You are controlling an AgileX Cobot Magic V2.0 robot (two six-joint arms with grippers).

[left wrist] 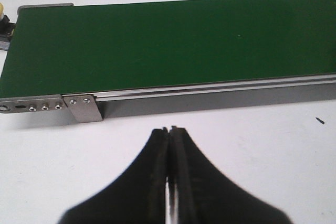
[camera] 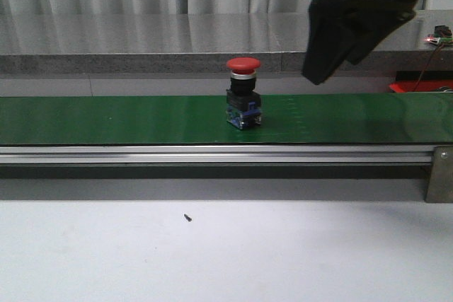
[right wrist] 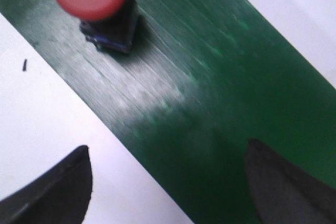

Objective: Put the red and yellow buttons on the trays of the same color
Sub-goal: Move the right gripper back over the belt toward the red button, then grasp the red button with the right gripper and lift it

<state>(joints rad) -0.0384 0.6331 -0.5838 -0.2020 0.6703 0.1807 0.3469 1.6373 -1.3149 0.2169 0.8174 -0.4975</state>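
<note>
Standing upright on the green conveyor belt point(camera: 106, 119), the red button point(camera: 243, 93) sits untouched. Right gripper point(right wrist: 168, 182) hangs above the belt beside it, fingers wide apart. Left gripper point(left wrist: 169, 132) hovers over the white table point(left wrist: 42, 166) near the belt's end, fingers pressed together.

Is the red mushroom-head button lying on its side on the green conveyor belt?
No, the red mushroom-head button stands upright on the green conveyor belt, cap on top.

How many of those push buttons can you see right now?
2. A red button stands upright on the green belt, beside the open right gripper. A yellowish one peeks in at the belt's end in the left wrist view, mostly cut off. Others may be hidden.
</note>
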